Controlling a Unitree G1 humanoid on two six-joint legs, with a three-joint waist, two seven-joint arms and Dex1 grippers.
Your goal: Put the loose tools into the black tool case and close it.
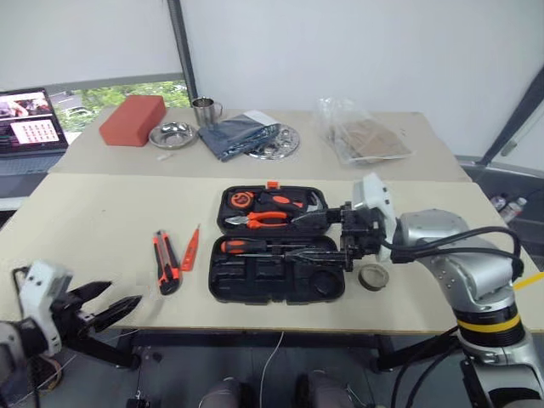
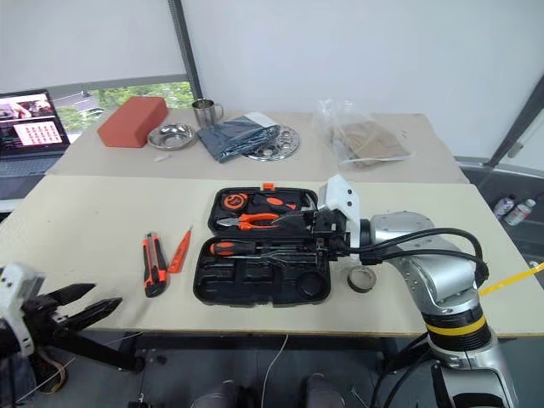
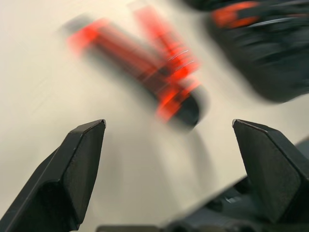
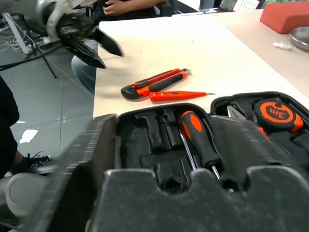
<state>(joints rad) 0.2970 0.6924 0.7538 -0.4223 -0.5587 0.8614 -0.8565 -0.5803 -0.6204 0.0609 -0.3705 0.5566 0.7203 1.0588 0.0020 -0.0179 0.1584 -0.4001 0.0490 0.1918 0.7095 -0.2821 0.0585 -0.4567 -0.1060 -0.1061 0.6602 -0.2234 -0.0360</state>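
The black tool case (image 1: pixel 255 285) lies open at the middle of the near table. An orange-and-black screwdriver (image 1: pixel 255 246) rests in its front half; pliers and a tape measure (image 4: pixel 277 112) sit in the back half. My right gripper (image 1: pixel 321 235) hovers open over the case's right side with nothing between its fingers. The utility knife (image 1: pixel 166 262) and the slim orange tool (image 1: pixel 190 248) lie side by side left of the case. A dark tape roll (image 1: pixel 373 276) lies just right of it. My left gripper (image 1: pixel 123 297) is open and empty, off the table's front left edge.
On the far table stand a red-orange box (image 1: pixel 133 119), a metal bowl (image 1: pixel 172 134), a steel cup (image 1: pixel 203 109), a folded cloth (image 1: pixel 240 134) on a plate and a clear plastic bag (image 1: pixel 361 136). A laptop (image 1: pixel 30 123) is far left. A person (image 4: pixel 125 7) sits beyond the table's left end.
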